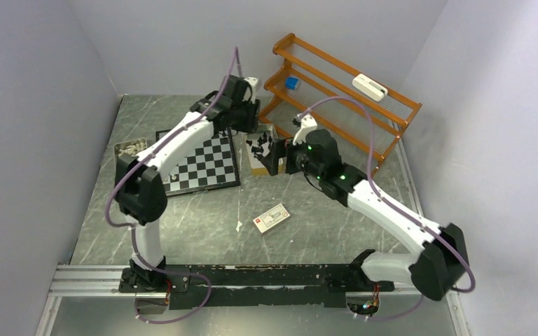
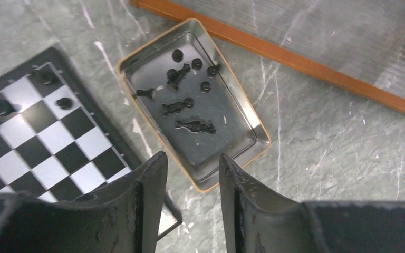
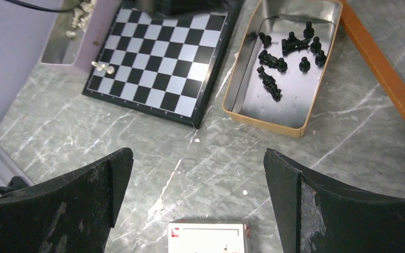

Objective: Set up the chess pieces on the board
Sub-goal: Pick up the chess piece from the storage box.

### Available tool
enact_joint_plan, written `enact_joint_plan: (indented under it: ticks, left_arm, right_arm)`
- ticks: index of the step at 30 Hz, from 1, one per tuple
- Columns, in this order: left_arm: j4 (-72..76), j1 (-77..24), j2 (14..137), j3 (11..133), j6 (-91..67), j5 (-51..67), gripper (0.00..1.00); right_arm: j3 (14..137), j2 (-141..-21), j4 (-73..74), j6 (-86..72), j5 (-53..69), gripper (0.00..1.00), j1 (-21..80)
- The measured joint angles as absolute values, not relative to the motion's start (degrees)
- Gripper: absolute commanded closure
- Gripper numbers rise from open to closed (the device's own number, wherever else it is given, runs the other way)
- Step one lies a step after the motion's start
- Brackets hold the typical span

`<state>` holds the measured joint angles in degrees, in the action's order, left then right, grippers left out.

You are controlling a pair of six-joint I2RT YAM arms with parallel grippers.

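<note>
The checkered board [image 1: 203, 166] lies left of centre on the table. A few black chess pieces [image 2: 45, 78] stand on its corner squares in the left wrist view. Several more black pieces [image 2: 187, 108] lie in an open tin [image 2: 242, 150] beside the board; the right wrist view shows the same tin [image 3: 295, 118]. Two pale pieces [image 3: 101, 66] sit at the board's [image 3: 158, 58] left edge. My left gripper [image 2: 192, 168] hovers over the tin's near corner, jaws partly apart and empty. My right gripper [image 3: 198, 163] hangs wide open above bare table, holding nothing.
A second tin [image 1: 129, 148] with pale pieces stands left of the board. A small white and red card box [image 1: 272, 218] lies on the table towards the front. An orange wooden rack [image 1: 343, 98] stands at the back right. Grey walls close in both sides.
</note>
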<state>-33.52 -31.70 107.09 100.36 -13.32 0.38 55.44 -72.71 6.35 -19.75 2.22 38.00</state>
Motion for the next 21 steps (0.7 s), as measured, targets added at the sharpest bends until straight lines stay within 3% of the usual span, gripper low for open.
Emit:
enact_joint_plan:
  ticks: [3, 10, 21]
  left_arm:
    - [-33.3, -33.7, 112.1, 103.0, -13.5, 0.2, 0.6]
    - [-32.7, -35.9, 121.5, 106.1, -13.6, -2.5, 0.61]
    - [-30.6, -35.8, 128.1, 107.0, -13.5, -5.0, 0.68]
  right_arm:
    - [52.3, -66.8, 5.7, -19.9, 1.9, 0.0, 38.0]
    - [46.0, -56.8, 3.3, -19.9, -1.1, 0.0, 38.0]
    - [42.7, -53.5, 1.5, -19.9, -3.9, 0.0, 38.0]
